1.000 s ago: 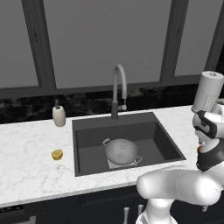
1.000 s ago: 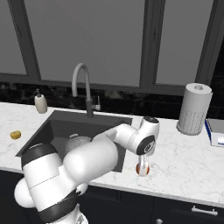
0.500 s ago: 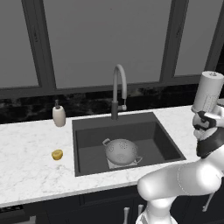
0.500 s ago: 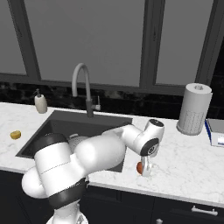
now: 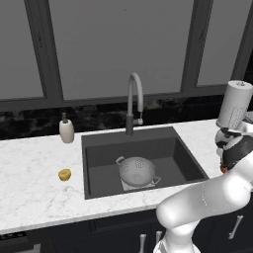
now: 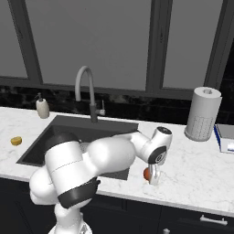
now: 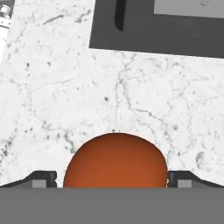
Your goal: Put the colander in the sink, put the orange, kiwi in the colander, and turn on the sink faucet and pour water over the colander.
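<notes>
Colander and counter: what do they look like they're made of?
The colander looks like silver-grey metal with a dull sheen and rows of small holes, two loop handles on its rim. The counter looks like polished white marble or a marble-look stone, with fine grey veins and speckles.

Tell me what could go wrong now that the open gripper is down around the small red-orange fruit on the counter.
The open gripper brackets the round red-orange fruit on the white marble counter. Closing off-centre could squirt the fruit away, possibly off the nearby front edge. Next, carrying it to the silver perforated metal colander in the dark grey sink, it could slip.
</notes>
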